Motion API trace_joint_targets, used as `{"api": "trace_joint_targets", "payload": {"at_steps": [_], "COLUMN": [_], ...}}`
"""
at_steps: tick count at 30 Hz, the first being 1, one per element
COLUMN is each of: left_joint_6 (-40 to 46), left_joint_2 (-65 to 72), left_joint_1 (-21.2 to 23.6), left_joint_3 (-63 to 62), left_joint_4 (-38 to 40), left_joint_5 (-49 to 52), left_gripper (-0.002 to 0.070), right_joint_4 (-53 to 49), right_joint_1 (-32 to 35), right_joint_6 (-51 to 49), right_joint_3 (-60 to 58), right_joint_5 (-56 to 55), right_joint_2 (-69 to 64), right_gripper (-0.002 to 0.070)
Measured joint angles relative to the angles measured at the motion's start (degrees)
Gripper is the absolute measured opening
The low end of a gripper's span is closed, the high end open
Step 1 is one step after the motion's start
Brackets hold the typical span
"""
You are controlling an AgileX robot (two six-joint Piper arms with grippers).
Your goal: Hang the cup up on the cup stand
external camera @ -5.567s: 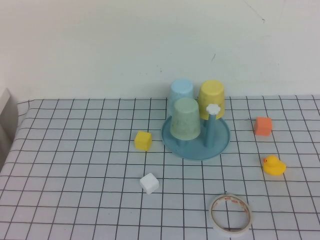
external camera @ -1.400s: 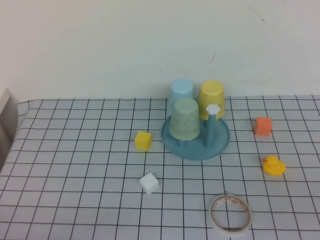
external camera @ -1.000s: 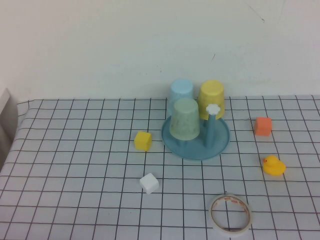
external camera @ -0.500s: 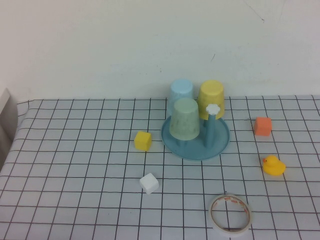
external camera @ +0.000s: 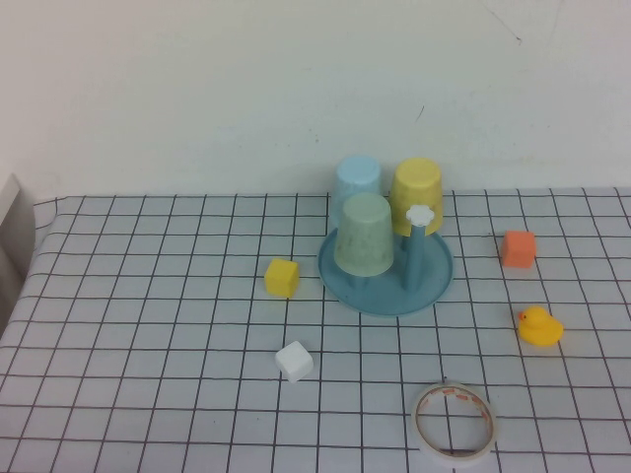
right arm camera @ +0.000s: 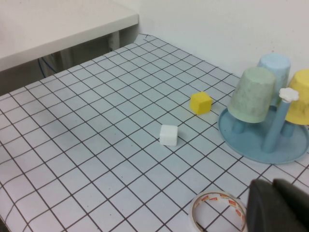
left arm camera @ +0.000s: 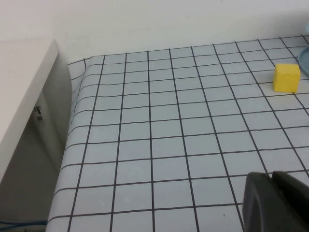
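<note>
Step in hand: none active, by my reading. The mint-green cup (external camera: 365, 235) already sits upside down over a peg of the cup stand (external camera: 386, 285), at the stand's near-left side, so the hang looks done. The light blue cup (external camera: 357, 181) and yellow cup (external camera: 417, 194) hang on the rear pegs. One peg stands bare, its white flower knob (external camera: 421, 214) exposed.

Left tool (left arm camera: 275, 202): jaws closed, holding nothing, parked low over the worktop's left part, away from the stand. Right tool (right arm camera: 280, 205): jaws closed, empty, parked near the tape roll (right arm camera: 217, 212); neither arm shows in the high view.

Next move, as judged: nothing beyond keeping both arms clear. Whether the cup is fully seated on its peg is probably yes, but the peg is hidden inside it.

Materials: cups are tapered, handleless, matte plastic; the stand is a round blue dish with upright pegs. The worktop (external camera: 148, 325) carries a pale grid-lined cover, smooth and slightly glossy.
</note>
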State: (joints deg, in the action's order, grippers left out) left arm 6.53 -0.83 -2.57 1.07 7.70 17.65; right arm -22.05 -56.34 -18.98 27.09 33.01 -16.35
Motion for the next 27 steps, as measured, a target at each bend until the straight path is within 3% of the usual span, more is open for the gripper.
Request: {"api": "trace_joint_targets", "payload": {"at_steps": [9, 27], "left_joint_6": [0.0, 0.4], "left_joint_2": [0.0, 0.0], "left_joint_1": [0.0, 0.0], "left_joint_3": [0.0, 0.0], "left_joint_4": [-3.4, -2.2], "left_joint_5": [0.0, 0.0], "left_gripper": [-0.0001, -0.0001], "right_joint_4": [0.0, 0.0], "right_joint_1": [0.0, 0.0], "right_joint_6": [0.0, 0.0], "right_joint_3": [0.0, 0.0], "right_joint_5": [0.0, 0.0], "right_joint_2": [0.0, 0.0], "right_gripper": [-0.0001, -0.0001]}}
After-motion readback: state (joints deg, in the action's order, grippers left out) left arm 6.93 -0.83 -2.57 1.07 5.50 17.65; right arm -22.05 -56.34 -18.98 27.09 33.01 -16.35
